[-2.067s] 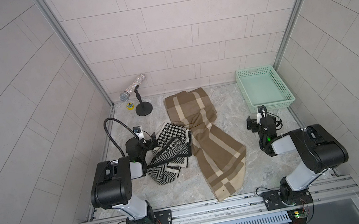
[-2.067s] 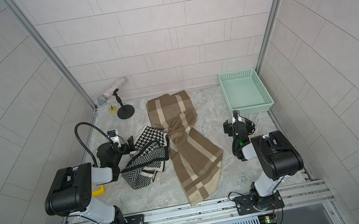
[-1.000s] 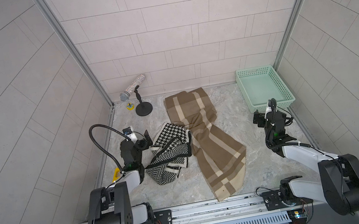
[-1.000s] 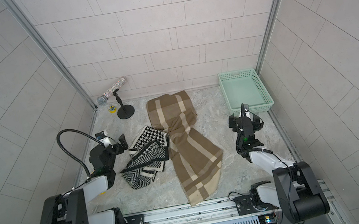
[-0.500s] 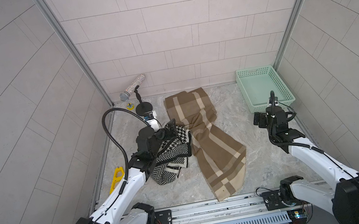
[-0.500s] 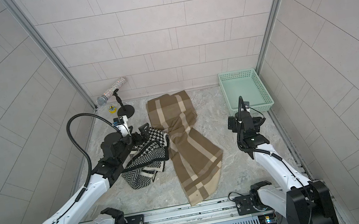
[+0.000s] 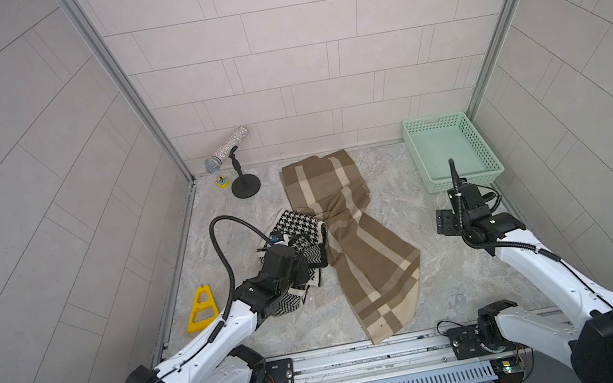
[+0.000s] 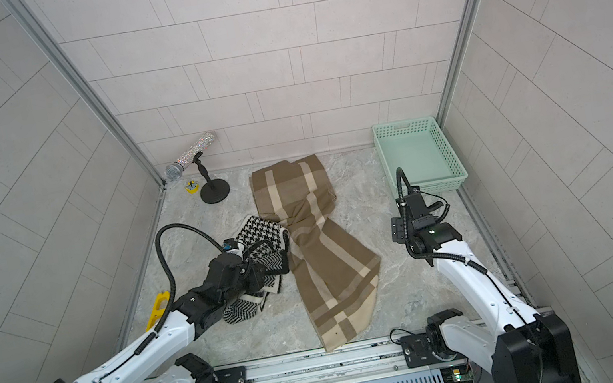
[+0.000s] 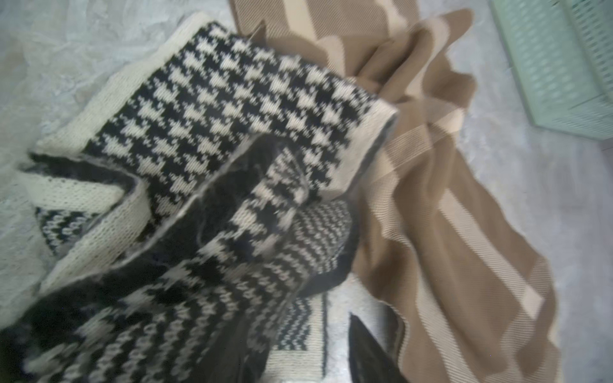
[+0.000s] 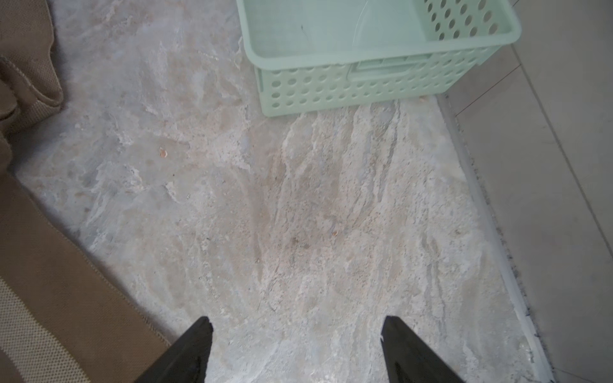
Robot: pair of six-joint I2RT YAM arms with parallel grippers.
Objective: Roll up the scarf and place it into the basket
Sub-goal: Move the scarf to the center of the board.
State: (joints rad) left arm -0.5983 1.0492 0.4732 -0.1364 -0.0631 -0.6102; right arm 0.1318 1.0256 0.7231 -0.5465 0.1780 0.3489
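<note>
Two scarves lie on the marble table. A crumpled black-and-white houndstooth scarf [image 7: 297, 223] [image 8: 260, 229] [image 9: 215, 109] lies at centre left. A long brown scarf with beige stripes [image 7: 366, 258] [image 8: 325, 265] [image 9: 447, 232] [image 10: 49, 265] lies beside it. My left gripper [image 7: 301, 258] [image 8: 254, 268] [image 9: 298, 328] is down on the houndstooth scarf, jaws apart with flat knit between them. The mint-green basket [image 7: 462, 177] [image 8: 432, 186] [image 10: 331, 89] stands empty at the back right. My right gripper [image 7: 454, 218] [image 10: 297, 320] hangs open over bare table in front of it.
A glittery microphone [image 7: 227, 155] on a black stand [image 7: 246, 189] sits at the back left, with a small yellow object [image 7: 223, 181] by it. A yellow triangular tool [image 7: 201, 308] lies at the left edge. Tiled walls close in three sides.
My left arm has swung in from the left edge and come down onto the houndstooth scarf, its jaws narrowing. The right arm has drawn back a little from the basket.
</note>
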